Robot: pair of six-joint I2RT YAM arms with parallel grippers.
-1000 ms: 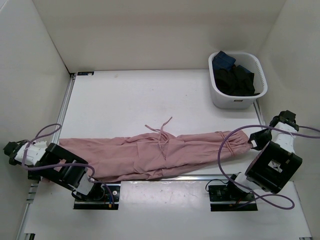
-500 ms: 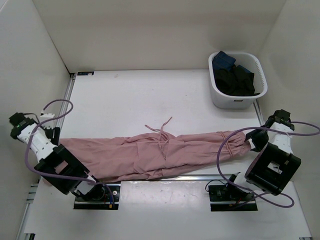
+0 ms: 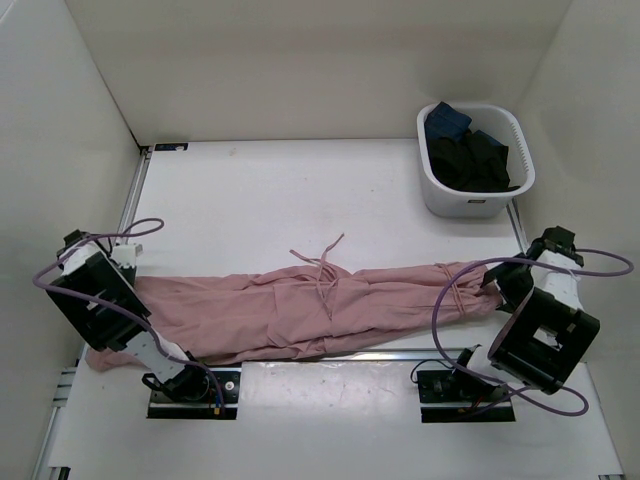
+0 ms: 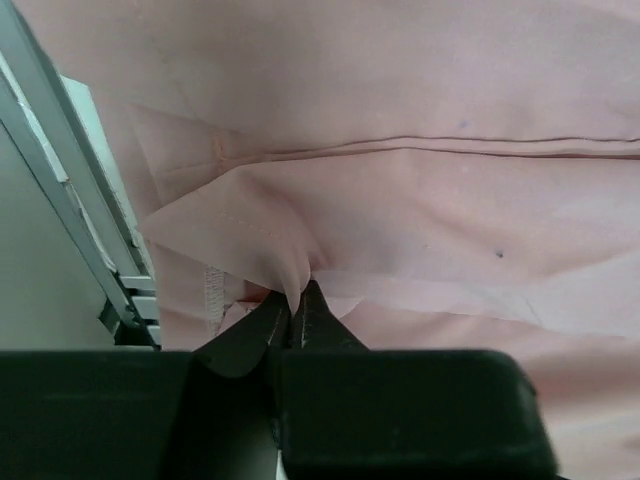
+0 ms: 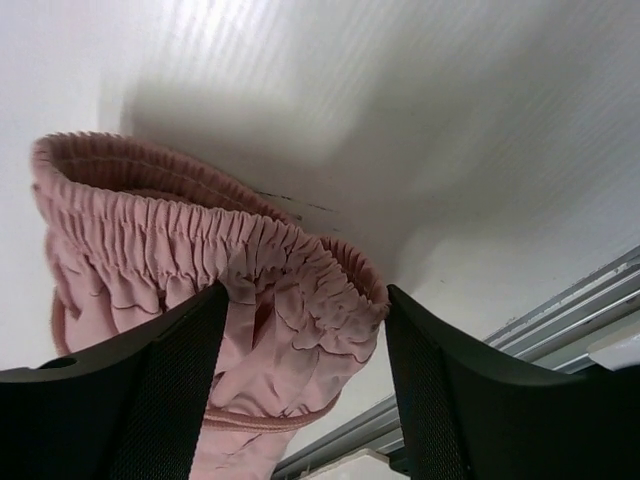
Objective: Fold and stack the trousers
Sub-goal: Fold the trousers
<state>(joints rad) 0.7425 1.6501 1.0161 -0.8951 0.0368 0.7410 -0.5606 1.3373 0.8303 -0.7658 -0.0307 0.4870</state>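
Stretching along the white table (image 3: pixel 300 190), trousers (image 3: pixel 300 312) lie between white walls (image 3: pixel 300 60).

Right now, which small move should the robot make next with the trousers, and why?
Probably close the right end effector: its jaws stand open on either side of the waistband, while the left end effector is shut on a fold at the other end of the trousers. Then both ends are held.

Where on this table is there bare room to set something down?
The big free patch is the far half of the table, bordered by the back wall, the white basket and the pink trousers. A narrow bare strip lies at the near edge between the arm bases. Crowded: both ends of the trousers, where the arms and purple cables sit.
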